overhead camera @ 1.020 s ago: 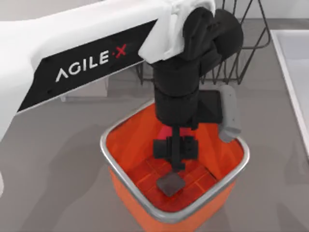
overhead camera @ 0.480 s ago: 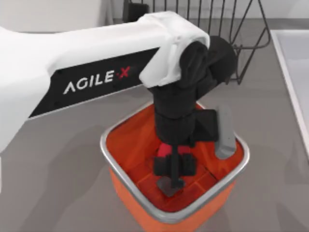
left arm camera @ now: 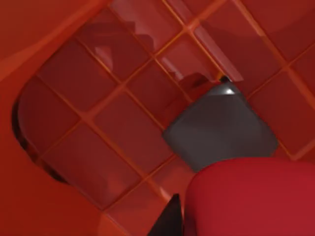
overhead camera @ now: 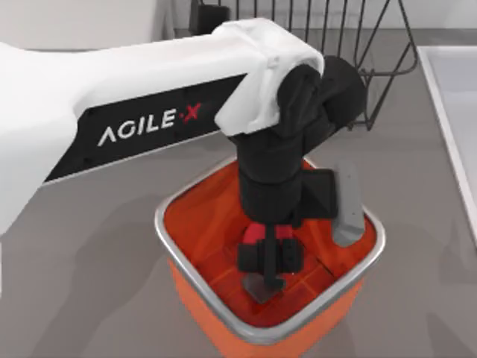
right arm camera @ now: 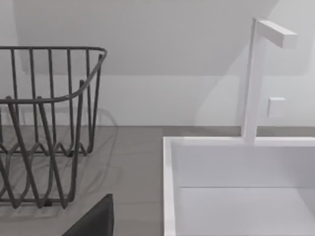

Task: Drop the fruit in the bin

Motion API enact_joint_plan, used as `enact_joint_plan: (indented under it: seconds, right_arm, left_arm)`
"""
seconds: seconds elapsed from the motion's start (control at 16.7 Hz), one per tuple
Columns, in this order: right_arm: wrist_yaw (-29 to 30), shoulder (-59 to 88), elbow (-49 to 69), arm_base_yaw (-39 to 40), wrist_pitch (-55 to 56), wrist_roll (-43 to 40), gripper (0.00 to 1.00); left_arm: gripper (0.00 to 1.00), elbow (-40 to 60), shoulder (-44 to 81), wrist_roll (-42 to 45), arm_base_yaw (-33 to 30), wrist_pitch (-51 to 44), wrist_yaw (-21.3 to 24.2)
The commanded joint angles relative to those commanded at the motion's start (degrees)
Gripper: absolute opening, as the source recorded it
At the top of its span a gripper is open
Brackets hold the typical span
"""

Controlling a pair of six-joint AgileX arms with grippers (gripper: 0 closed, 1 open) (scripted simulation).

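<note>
The left gripper [overhead camera: 270, 262] reaches down inside the bin [overhead camera: 195, 195], well below its silver rim, its fingers closed on the fruit [overhead camera: 262, 233]. The fruit [left arm camera: 251, 196] hangs just above a grey pad [left arm camera: 221, 127] lying on the gridded floor, with bare floor squares around it. The bin stands near the desk's [overhead camera: 89, 261] front edge. A wire rack [overhead camera: 373, 67] stands behind it, a white sink [right arm camera: 246, 196] at the desk's right edge.

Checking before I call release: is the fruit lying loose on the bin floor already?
No: in the top view the fruit sits between the left gripper fingers, above the bin floor and the grey pad.
</note>
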Motion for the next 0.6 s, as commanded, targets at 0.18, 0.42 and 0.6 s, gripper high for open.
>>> enact_joint_plan:
  seconds: [0.18,0.42,0.6]
  right_arm:
    - [0.00,0.00,0.00,0.00,0.00,0.00,1.00]
    - [0.00,0.00,0.00,0.00,0.00,0.00,1.00]
    - [0.00,0.00,0.00,0.00,0.00,0.00,1.00]
  left_arm:
    - [0.83,0.00,0.00,0.00,0.00,0.00,0.00]
    - [1.00,0.00,0.00,0.00,0.00,0.00,0.00]
    - [1.00,0.00,0.00,0.00,0.00,0.00,0.00]
